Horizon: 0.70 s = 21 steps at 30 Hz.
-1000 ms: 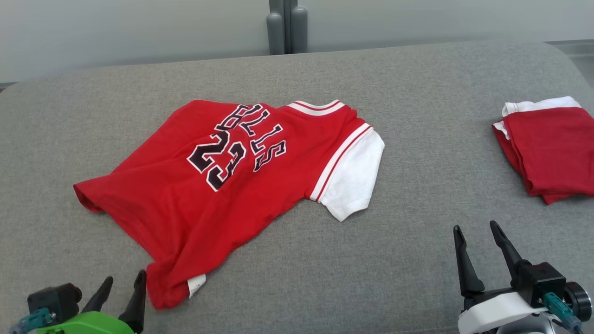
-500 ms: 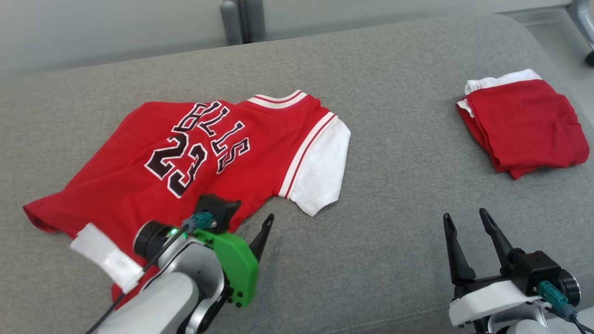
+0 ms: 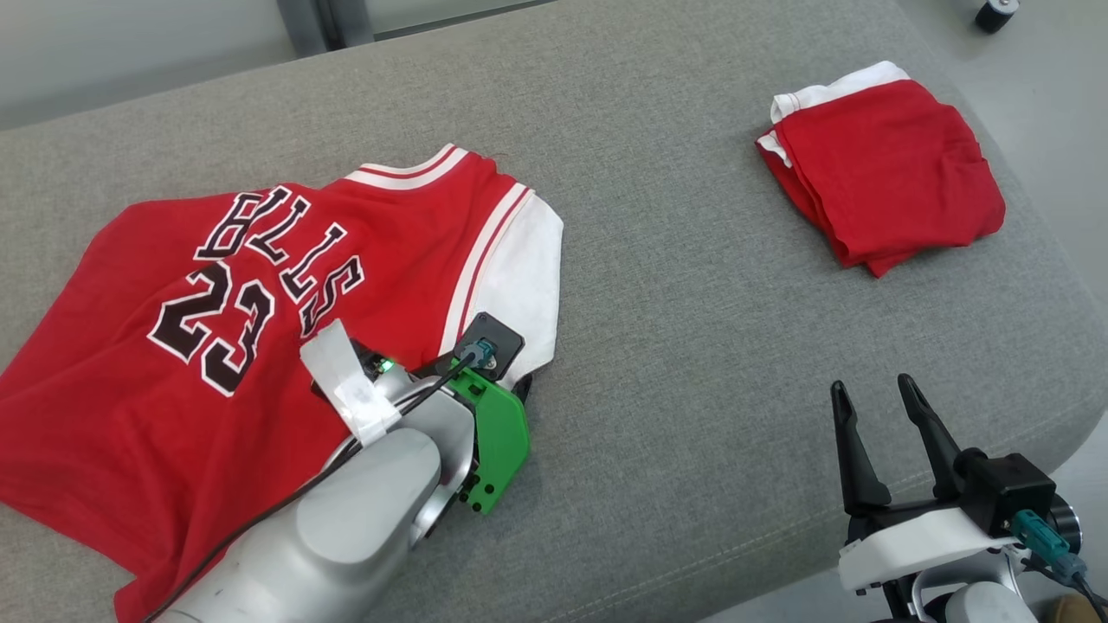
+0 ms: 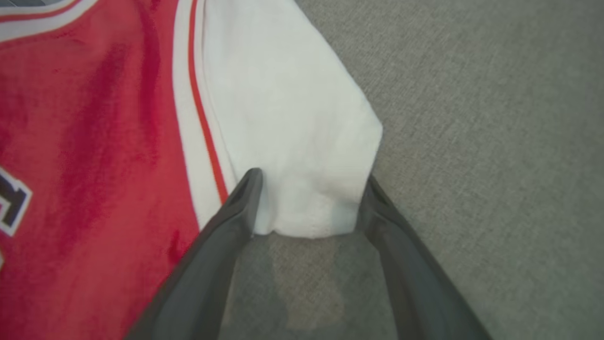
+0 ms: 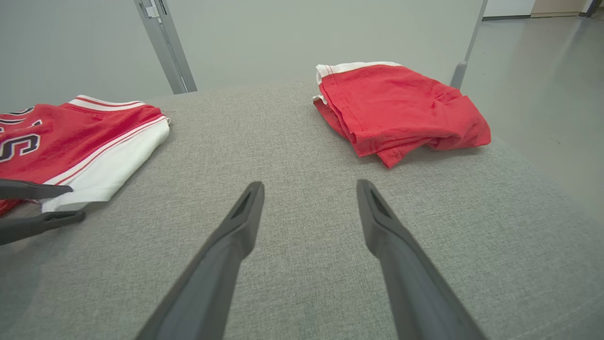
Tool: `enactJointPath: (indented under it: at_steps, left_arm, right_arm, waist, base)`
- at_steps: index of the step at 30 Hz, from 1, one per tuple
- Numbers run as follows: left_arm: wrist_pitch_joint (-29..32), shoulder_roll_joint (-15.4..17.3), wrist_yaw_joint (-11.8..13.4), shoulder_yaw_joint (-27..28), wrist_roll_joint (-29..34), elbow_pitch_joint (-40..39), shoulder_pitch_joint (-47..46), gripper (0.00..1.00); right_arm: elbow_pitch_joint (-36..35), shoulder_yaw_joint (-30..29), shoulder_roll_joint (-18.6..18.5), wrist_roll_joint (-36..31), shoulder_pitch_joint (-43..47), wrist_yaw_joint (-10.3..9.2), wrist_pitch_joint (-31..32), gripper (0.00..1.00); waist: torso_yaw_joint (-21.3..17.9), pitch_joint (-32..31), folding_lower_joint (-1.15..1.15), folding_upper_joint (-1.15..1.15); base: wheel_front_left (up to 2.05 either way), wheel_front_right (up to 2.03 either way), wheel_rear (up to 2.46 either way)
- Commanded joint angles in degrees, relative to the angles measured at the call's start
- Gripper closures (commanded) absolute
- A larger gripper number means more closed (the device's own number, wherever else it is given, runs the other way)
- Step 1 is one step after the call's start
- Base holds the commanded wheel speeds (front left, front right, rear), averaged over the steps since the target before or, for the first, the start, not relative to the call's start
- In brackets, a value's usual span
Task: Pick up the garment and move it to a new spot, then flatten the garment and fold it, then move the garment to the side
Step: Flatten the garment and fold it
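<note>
This looks like a bare test room or lab, not a home. The surface [image 3: 692, 346] is a wide pad in plain grey cloth with a rounded far right corner. Behind its far edge stands a blank pale wall [image 5: 283, 38] with a grey metal post [image 5: 164, 47]. Past the right edge lies smooth grey floor [image 5: 542, 94], with a small caster [image 3: 995, 13] on it.

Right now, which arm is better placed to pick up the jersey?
Left: the left gripper, open, straddles the jersey's white sleeve; the right gripper is open over bare cushion, apart from it.
</note>
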Motion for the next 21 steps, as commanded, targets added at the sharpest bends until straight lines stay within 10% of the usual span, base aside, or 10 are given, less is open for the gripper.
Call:
enactJointPath:
  at_steps: [1,5,6,7,21]
  left_arm:
    - [-0.3,-0.5,-0.6,-0.7,0.5,2.1,-1.2,0.0]
    - [-0.8,-1.6,-1.3,-1.6,1.1,6.8,-1.9,0.02]
    - [-1.6,-1.9,-1.2,-1.4,0.8,7.7,-2.0,0.73]
    - [-2.2,-2.2,-1.3,-1.1,0.7,8.5,-2.3,1.0]
    - [-20.2,-8.5,-5.5,19.8,-22.1,5.2,0.8,1.0]
  right_arm:
    - [0.1,0.1,-0.1,0.6,-0.5,-0.09,0.0,0.0]
    - [0.3,0.0,-0.1,0.6,-0.6,-0.09,0.0,0.0]
    - [0.3,0.0,-0.1,0.7,-0.7,-0.09,0.0,0.0]
    - [0.4,0.0,-0.1,0.8,-0.8,-0.09,0.0,0.0]
    - [0.7,0.0,-0.1,-0.1,-0.3,-0.09,0.0,0.0]
  waist:
    - [-0.4,0.2,0.0,0.0]
    - [-0.3,0.2,0.0,0.0]
    - [-0.3,0.2,0.0,0.0]
    - [-0.3,0.1,0.0,0.0]
    - [0.4,-1.4,0.0,0.0]
  base:
    - [0.0,0.0,0.0]
    - [0.0,0.0,0.0]
    - [0.0,0.0,0.0]
    - [0.0,0.0,0.0]
    - [0.0,0.0,0.0]
